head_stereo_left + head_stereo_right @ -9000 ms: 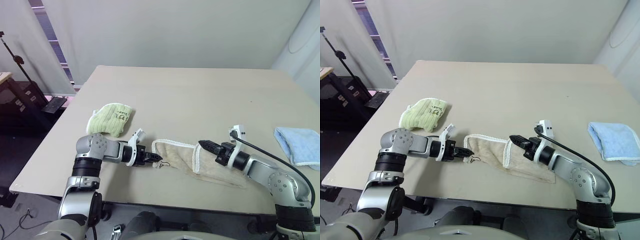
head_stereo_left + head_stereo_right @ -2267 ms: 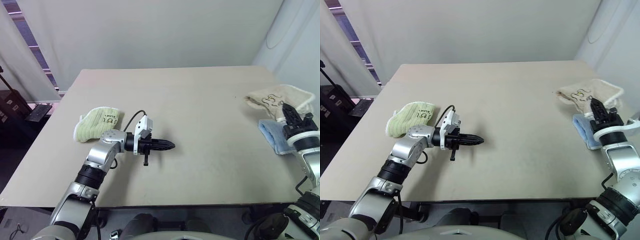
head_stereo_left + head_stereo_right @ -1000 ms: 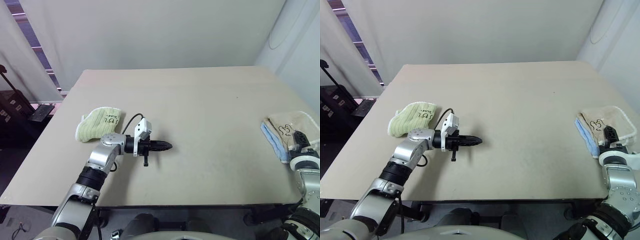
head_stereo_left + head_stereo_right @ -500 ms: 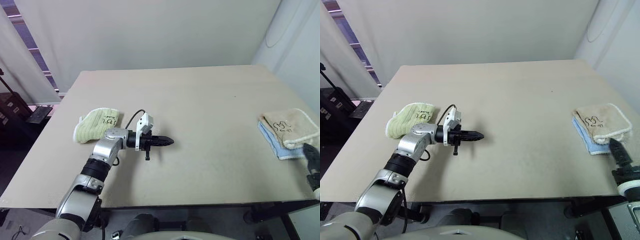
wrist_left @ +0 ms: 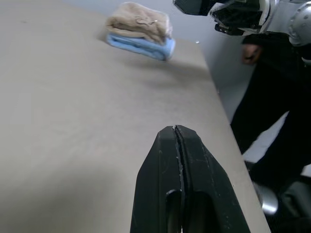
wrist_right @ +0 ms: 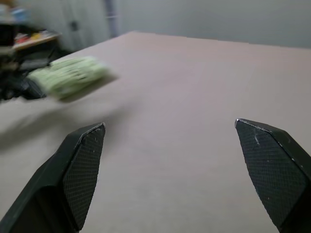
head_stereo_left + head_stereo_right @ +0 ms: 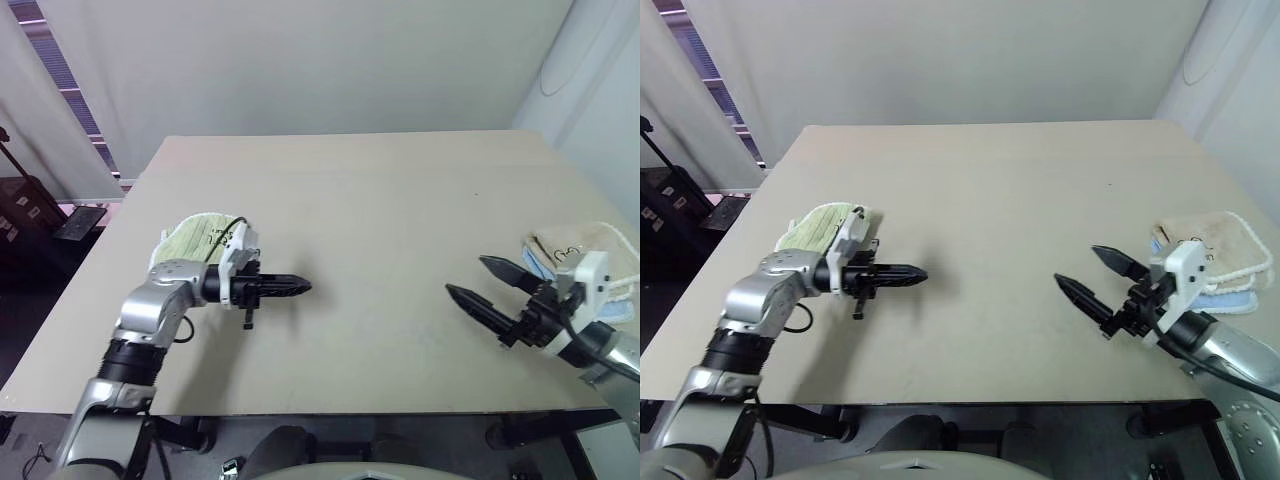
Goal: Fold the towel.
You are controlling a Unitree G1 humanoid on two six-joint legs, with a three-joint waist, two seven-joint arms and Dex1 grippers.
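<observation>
**Towel folded and stacked; both grippers free of it**

The table (image 7: 380, 200) is the landmark here. It carries three cloths and has a broad bare middle. At its right edge the towel (image 7: 1212, 252), beige with white rope edging, lies folded into a compact pad on top of the light blue towel (image 5: 141, 46), whose blue rim peeks out beneath it. Judging from that compact shape and the stack, the folding looks finished and the towel put away; I see nothing left to do except perhaps drawing the arms back.

Near the table's left edge lies the pale green towel (image 7: 195, 237), folded, with black writing on it.

The right gripper (image 7: 1090, 273) hangs over the table's right half, just inward of the stacked towels, pointing toward the table's middle. Its jaws stand wide apart with nothing between them; the right wrist view shows bare tabletop between the two fingers.

The left gripper (image 7: 290, 287) hovers over the table's left part, just beside the green towel, pointing toward the middle. Its jaws are pressed together, with no cloth caught in them.

Hard to judge: the right arm and its white camera housing cover the near side of the towel in the head views, so how neatly its edges line up cannot be told. The small label and the dark marks on the towel are too small to read. The green towel is blurred in the right wrist view.
</observation>
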